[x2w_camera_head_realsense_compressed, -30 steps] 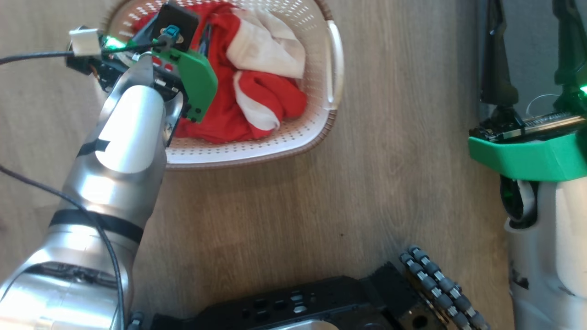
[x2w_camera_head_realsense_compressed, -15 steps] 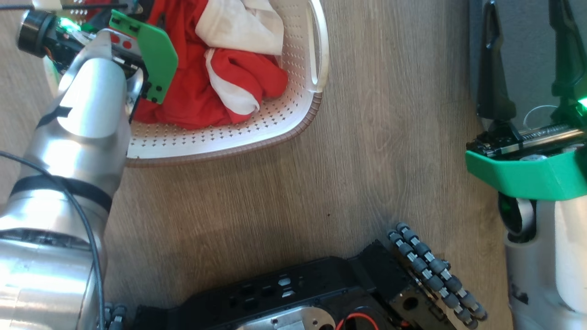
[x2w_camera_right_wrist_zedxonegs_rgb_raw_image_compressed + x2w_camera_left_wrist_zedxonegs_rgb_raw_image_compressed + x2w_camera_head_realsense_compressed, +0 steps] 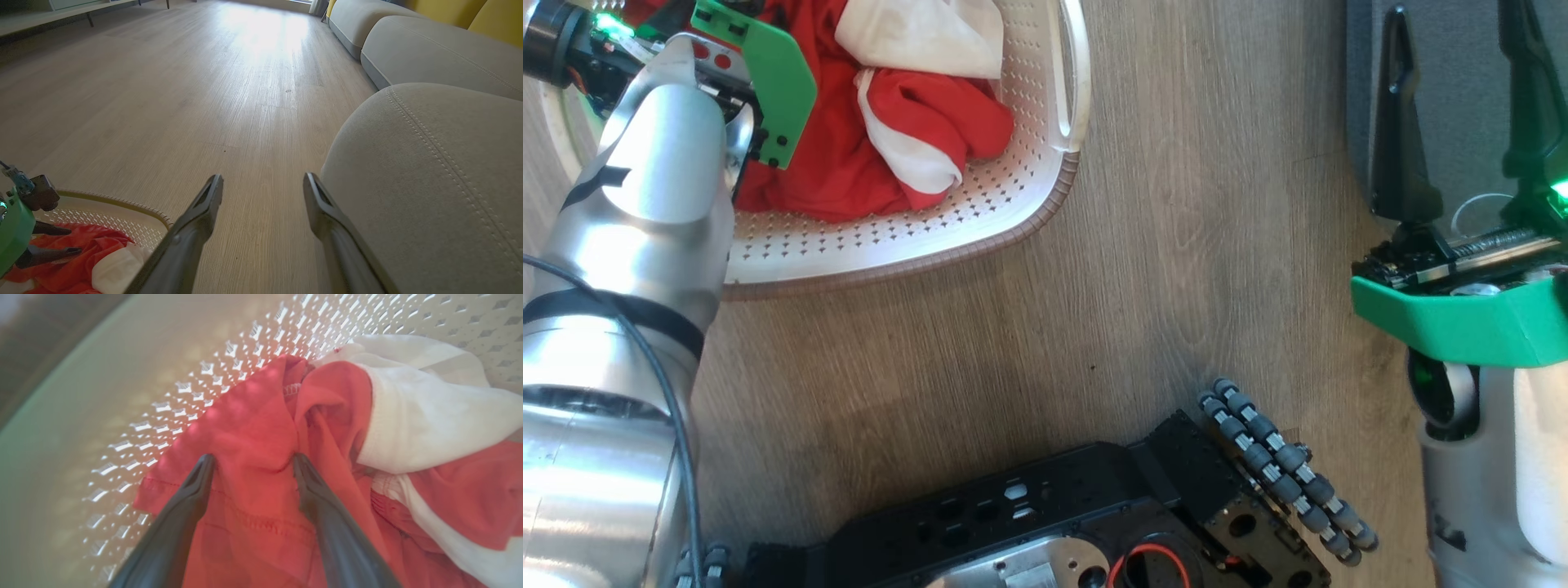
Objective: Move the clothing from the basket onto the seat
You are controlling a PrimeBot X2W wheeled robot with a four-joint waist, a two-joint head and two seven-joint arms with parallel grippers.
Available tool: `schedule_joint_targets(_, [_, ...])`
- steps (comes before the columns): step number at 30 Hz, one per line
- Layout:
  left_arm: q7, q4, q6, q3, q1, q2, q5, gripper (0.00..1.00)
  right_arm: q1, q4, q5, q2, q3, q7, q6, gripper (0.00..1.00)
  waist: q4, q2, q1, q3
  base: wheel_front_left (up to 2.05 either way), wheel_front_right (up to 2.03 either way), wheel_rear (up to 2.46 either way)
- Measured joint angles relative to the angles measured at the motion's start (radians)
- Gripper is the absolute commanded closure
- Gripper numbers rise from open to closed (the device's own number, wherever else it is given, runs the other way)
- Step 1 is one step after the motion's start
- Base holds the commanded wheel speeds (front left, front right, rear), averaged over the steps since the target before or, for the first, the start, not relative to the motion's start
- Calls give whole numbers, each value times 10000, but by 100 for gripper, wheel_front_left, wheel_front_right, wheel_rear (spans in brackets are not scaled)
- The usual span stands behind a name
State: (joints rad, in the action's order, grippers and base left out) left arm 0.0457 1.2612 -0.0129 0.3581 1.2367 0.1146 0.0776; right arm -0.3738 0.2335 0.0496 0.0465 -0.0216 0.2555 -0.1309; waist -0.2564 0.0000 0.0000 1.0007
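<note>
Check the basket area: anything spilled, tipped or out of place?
Nothing stands out. The red and white fabric clothing lies bunched inside the cream perforated plastic basket, upright on the wooden floor, with none over the visible rim. The open left gripper straddles a red fold.

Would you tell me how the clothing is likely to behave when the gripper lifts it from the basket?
The clothing lies crumpled in folds, so it will probably drape limply. Red and white parts are tangled, so several may rise together. It looks thin, likely light.
</note>
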Motion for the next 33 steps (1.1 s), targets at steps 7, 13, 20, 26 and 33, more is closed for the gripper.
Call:
schedule_joint_targets(7, [-184,173,12,291,126,-63,-52,0,200,0,52,0,48,0,0,0,-3,0,0,32,0,0,0])
schedule_joint_targets(13, [-324,201,73,353,132,-54,-58,0,288,198,88,0,165,0,0,0,28,0,0,55,0,0,0])
schedule_joint_targets(20, [-328,311,59,426,98,-88,-249,100,560,198,36,-2,188,0,0,0,69,0,0,-17,0,0,0])
schedule_joint_targets(26, [405,307,59,382,58,-299,-527,100,520,40,75,-2,222,0,0,0,232,0,1,-198,0,0,0])
schedule_joint_targets(33, [1590,186,-25,209,-762,-529,-1099,100,432,-571,6,-2,282,0,0,0,589,0,0,-1460,0,0,0])
